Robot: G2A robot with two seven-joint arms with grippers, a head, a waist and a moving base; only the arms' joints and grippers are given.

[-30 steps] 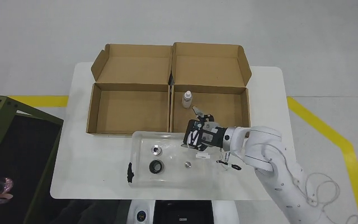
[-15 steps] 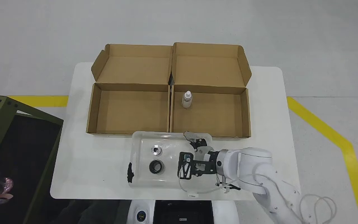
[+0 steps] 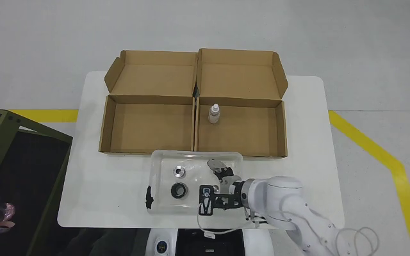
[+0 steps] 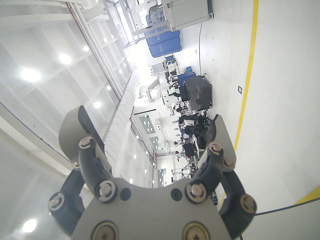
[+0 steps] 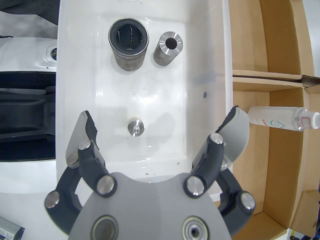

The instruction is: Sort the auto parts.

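The right gripper [image 5: 160,114] hangs over the clear tray [image 3: 152,176] at the tabletop's [image 3: 307,128] near edge, its fingers spread wide and empty. A small silver stud [image 5: 135,128] lies below them. A black bearing [image 5: 128,44] and a silver bushing [image 5: 168,48] stand side by side toward the tray's left end. Beyond, a white bottle [image 3: 214,114] sits in the right-hand cardboard box [image 3: 269,134]. The left gripper [image 4: 150,116] is also wide open and empty.

Level: bright and even in all three views.
Source: rows of round ceiling lamps [image 4: 30,74] overhead; the hall's far end is washed out white.
Glare: soft highlights on the floor of the white tray [image 5: 100,88].
Shadows: faint, soft-edged, grey patch beside the small metal part [image 5: 135,127].
Distortion: wrist views bow at the edges; the yellow floor line [image 4: 250,63] curves.
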